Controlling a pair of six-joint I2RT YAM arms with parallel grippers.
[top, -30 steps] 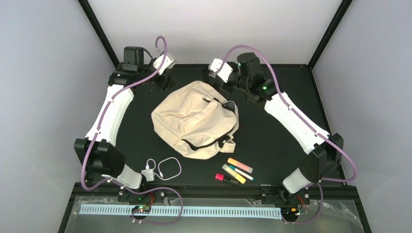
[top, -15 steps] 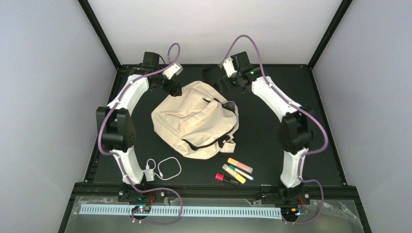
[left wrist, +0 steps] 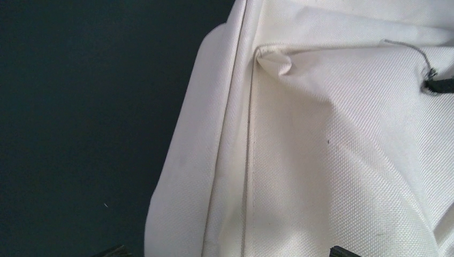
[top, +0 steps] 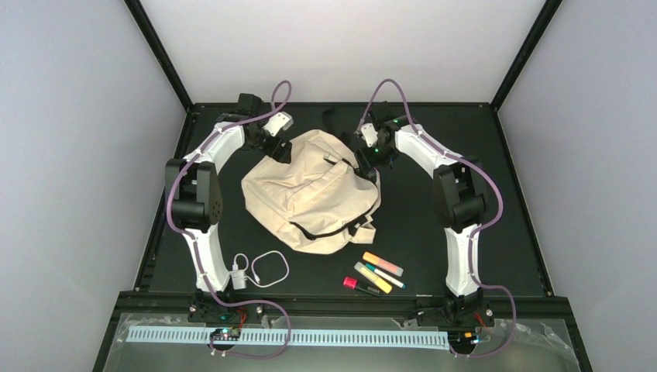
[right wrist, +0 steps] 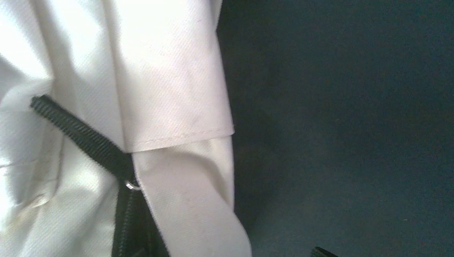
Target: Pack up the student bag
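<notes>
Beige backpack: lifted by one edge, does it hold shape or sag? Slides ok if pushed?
Likely floppy: the student bag lies slumped and creased, so a one-edge lift would probably sag. Probably light for its size, since it looks flat and unfilled. Pushed, the woven cloth may bunch rather than slide, and the loose black strap could drag.

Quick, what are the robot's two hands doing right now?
Left gripper: jaws open, holding nothing, over the student bag.
Right gripper: jaws look open, holding nothing, at the bag's edge.
</notes>
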